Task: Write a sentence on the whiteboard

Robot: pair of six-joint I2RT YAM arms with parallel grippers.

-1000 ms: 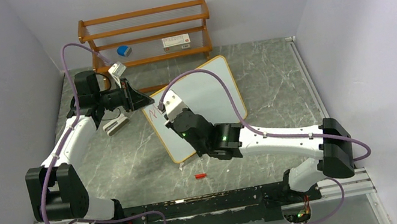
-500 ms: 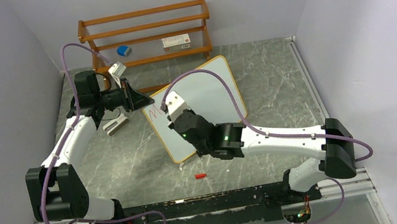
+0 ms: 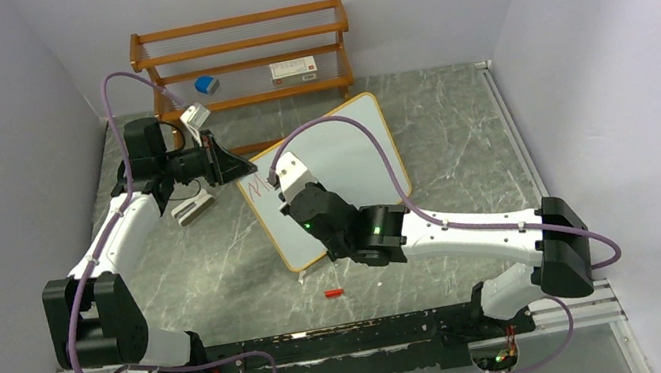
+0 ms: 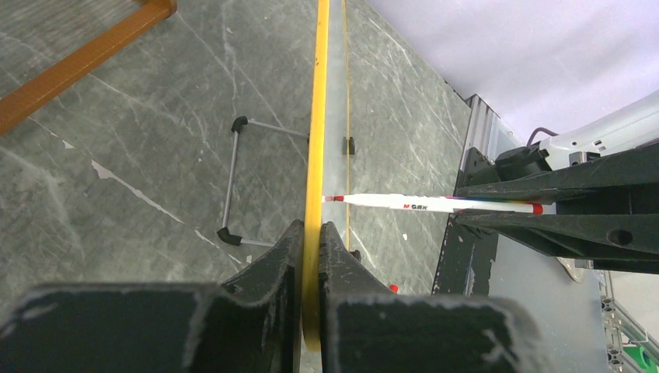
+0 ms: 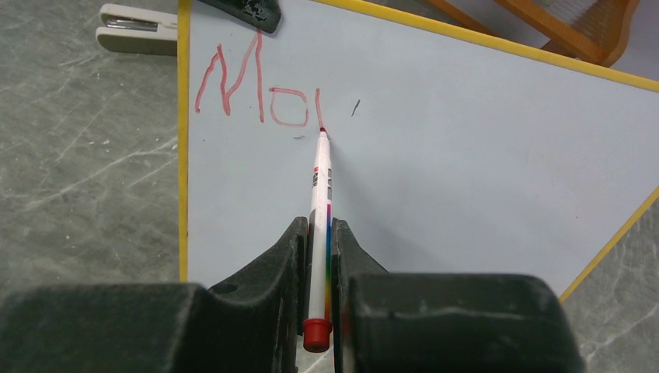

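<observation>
Right gripper, fingers closed on a slim white marker pen with a rainbow stripe and a red end plug, holds the pen pointing away from the wrist, its red tip touching the writing surface. On the grey marble-patterned table, between the arm bases and the board's near corner, lies a small red cap-like piece, apart from both arms. The large white whiteboard with rounded corners and a thin yellow frame stands at mid-table, turned at an angle to the table edges; the left wrist view shows it edge-on, with a grey wire support leg with black tips on the table at its back. The red handwritten letters "Mo" sit near the board's top left corner, and the pen tip rests at the lower end of a further short red stroke just right of the "o". Left gripper, fingers closed flat against either face of the yellow frame, clamps the board's edge close to the written corner. A white and grey stapler-shaped object lies on the table just left of that edge. At the back wall stands a brown wooden slatted shelf rack, holding a small blue object and a flat white box.
</observation>
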